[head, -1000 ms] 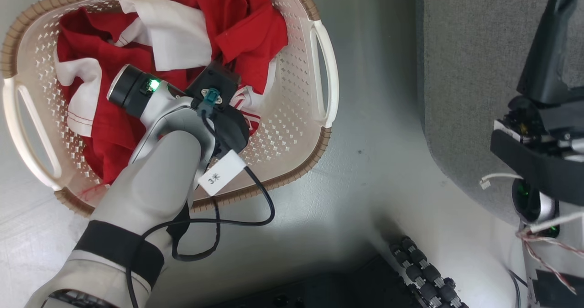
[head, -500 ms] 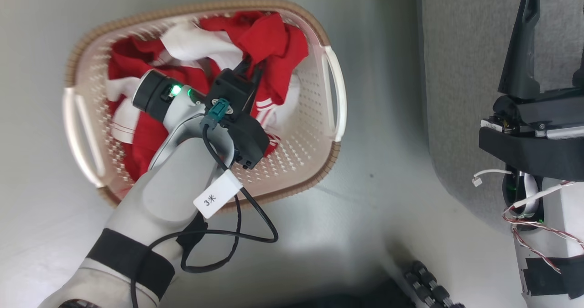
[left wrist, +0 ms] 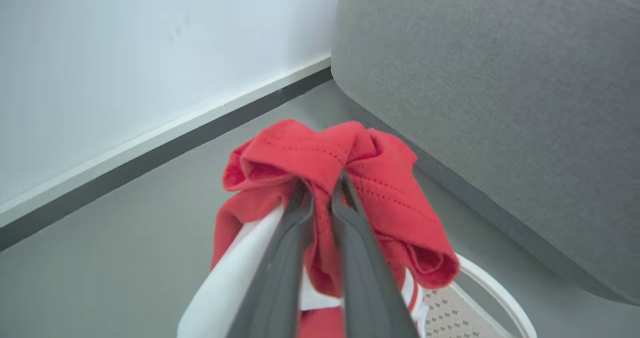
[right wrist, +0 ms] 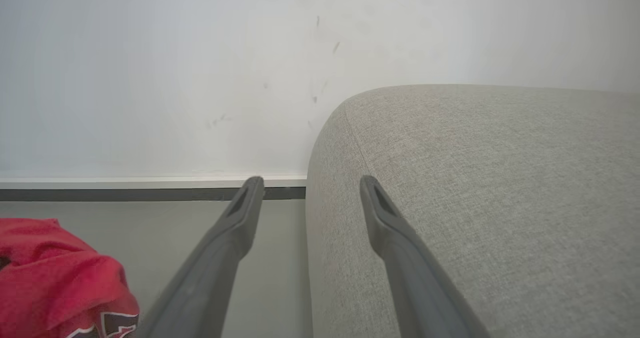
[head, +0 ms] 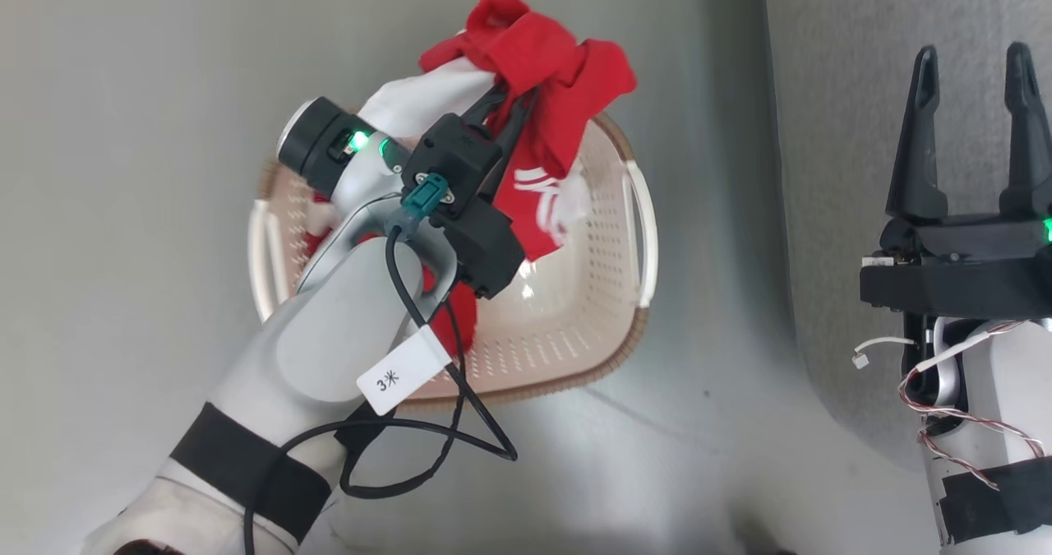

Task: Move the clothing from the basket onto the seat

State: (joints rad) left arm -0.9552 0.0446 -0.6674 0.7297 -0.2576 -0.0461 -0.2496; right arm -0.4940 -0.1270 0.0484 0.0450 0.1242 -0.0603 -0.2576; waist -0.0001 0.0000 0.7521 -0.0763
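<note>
sofa: taking up the whole 3 o'clock side of the head view, grey woven fabric with a rounded corner. It's also filling the 2 to 4 o'clock part of the left wrist view and sitting right under the right fingers

floor: plain grey, running all around the basket

wall: pale with a dark skirting strip, sitting at 10 o'clock in the left wrist view

basket: sitting on the floor mid-frame, at 9 o'clock from the sofa and not touching it. One white handle is poking in at 5 o'clock of the left wrist view

left arm: reaching in from 7 o'clock, crossing over the basket

clothes: red and white bundle hanging above the basket's 12 o'clock rim, white stripes dangling over the inside. More red fabric is showing down inside the basket behind the arm, and I can't tell if it's the same piece. Not on the sofa yet

right gripper: hovering over the sofa at 3 o'clock, fingers spread wide apart with nothing between them

left gripper: fingers pinching tight on a red fold of the clothes

cable: black, looping off the left arm toward 6 o'clock

tag: small white label hanging on that cable
</note>
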